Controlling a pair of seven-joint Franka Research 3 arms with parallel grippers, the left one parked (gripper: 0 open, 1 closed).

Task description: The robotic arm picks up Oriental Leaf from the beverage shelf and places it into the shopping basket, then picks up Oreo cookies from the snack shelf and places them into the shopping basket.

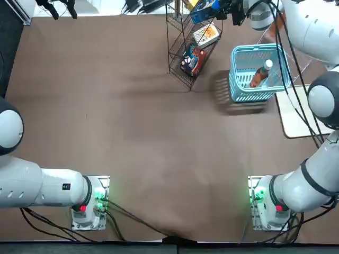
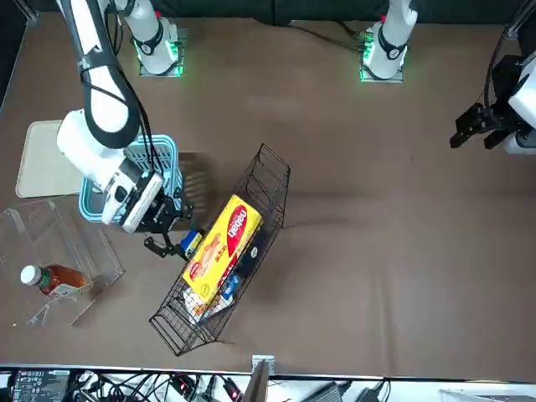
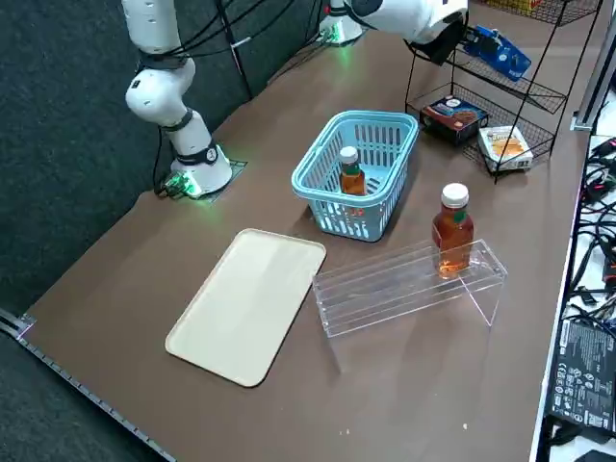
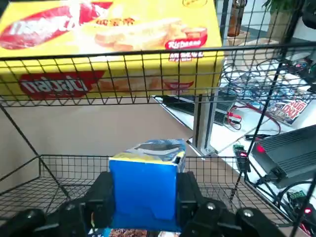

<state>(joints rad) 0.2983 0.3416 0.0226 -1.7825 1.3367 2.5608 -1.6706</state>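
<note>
In the top view, you have the amber tea bottle (image 1: 259,76) inside the light blue basket (image 1: 238,95) at the right of the desk (image 1: 132,132), so the first half looks done. Your right arm (image 1: 318,32) reaches forward past the basket toward the wire rack (image 1: 176,53).

In the front view, your arm leans over the basket, its end effector (image 2: 167,246) beside the rack, near the large yellow pack (image 2: 222,249).

In the right side view, the bottle stands in the basket, while another tea bottle (image 3: 452,231) is at the clear acrylic stand (image 3: 404,289). You have the blue snack pack (image 3: 498,54) up at the rack, apart from the basket.

In the right wrist view, your end effector's two fingers are clamped on the blue pack, one against each side, below the yellow pack's tier. What remains, I judge, is drawing it clear of the wires, carrying it to the basket and releasing it.
</note>
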